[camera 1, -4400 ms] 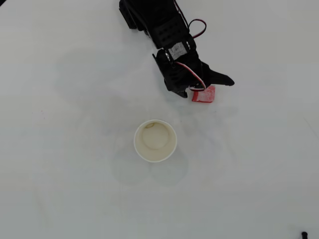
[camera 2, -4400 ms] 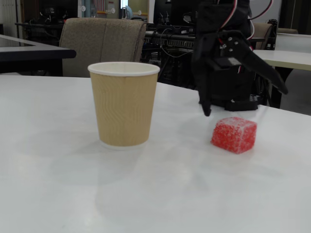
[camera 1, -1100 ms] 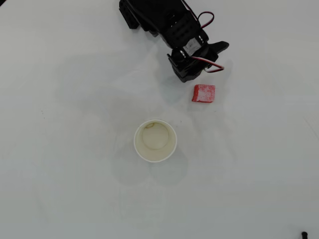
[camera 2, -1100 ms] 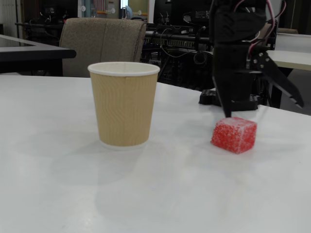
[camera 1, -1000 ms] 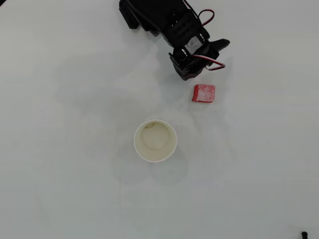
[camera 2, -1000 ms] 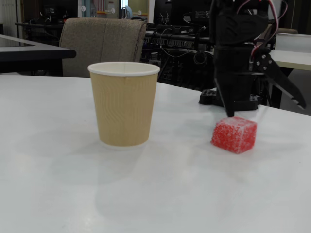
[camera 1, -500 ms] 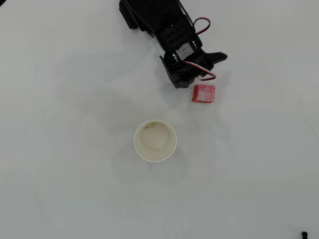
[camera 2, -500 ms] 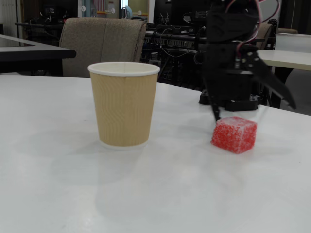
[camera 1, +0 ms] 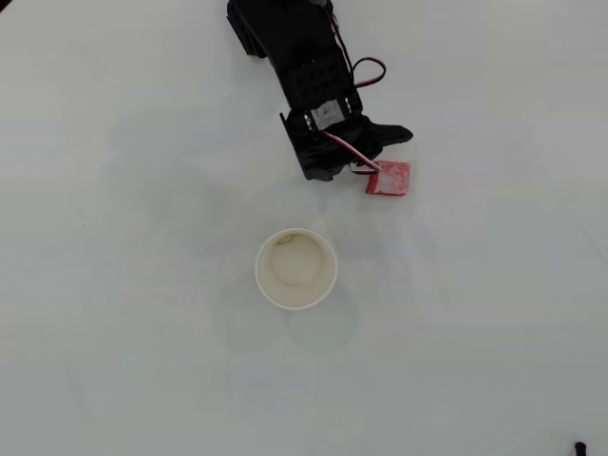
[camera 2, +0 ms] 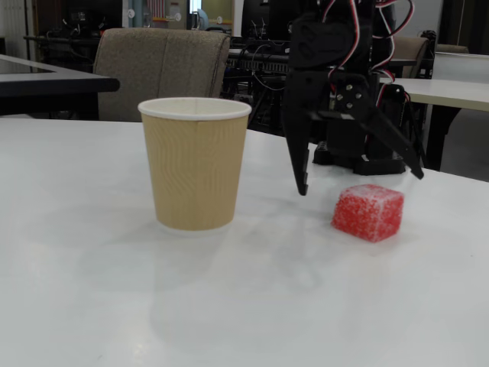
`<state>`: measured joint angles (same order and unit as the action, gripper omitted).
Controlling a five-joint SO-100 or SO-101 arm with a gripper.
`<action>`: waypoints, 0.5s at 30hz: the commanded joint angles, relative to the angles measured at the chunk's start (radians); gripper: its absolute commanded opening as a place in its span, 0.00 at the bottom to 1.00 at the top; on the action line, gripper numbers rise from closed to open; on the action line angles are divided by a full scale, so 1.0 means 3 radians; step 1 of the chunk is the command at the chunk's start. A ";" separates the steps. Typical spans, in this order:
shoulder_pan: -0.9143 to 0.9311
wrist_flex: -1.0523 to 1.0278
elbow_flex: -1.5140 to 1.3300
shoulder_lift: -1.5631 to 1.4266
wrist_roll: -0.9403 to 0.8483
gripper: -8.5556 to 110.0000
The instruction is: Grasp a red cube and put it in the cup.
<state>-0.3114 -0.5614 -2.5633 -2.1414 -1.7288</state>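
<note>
On the white table (camera 2: pixel 114 306), the red cube (camera 2: pixel 367 212) sits untouched to the right of the cup (camera 2: pixel 195 162) in the fixed view — well apart from it. The gripper (camera 2: pixel 359 183) hangs just above and behind the cube, its jaws spread wide, holding nothing.

From overhead, the black arm (camera 1: pixel 313 85) covers a corner of the small speckled red cube (camera 1: pixel 390 179); its base runs off the top edge.
</note>
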 commanded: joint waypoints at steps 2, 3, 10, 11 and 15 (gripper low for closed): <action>-0.0005 0.0020 0.0363 0.0220 0.0036 0.50; -0.0005 0.0015 0.0430 0.0302 0.0036 0.50; 0.0056 -0.0026 0.0869 0.0782 0.0041 0.50; 0.0066 -0.0020 0.0900 0.0828 0.0041 0.50; 0.0097 -0.0015 0.1028 0.0987 0.0041 0.50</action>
<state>-0.3007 -0.5599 -2.3424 -1.8546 -1.7288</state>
